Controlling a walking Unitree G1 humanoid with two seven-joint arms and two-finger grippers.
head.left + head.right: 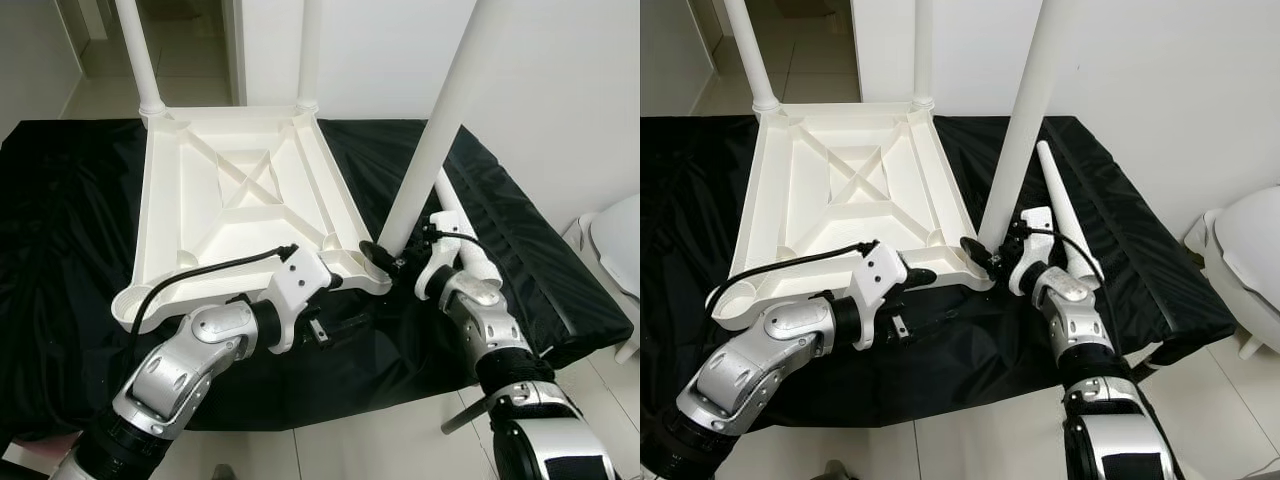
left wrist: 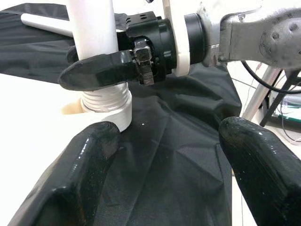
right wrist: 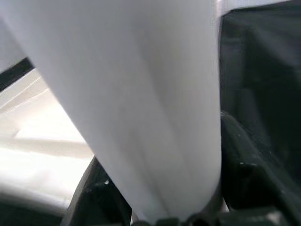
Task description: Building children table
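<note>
- Lying upside down on the black cloth (image 1: 60, 200), the white children's table (image 1: 240, 200) has two legs already standing at its far corners.
- Right gripper (image 1: 385, 258) is clamped on a third leg (image 1: 440, 120) at the near right corner socket.
- Left gripper (image 2: 164, 155) hovers beside that corner, fingers (image 2: 80, 174) spread apart.
- A loose leg (image 1: 1065, 215) lies just beside the right arm.

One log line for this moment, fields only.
right claw: shut on third leg at corner socket | left claw: open, near that corner | top: upside down | spare leg: on cloth
</note>
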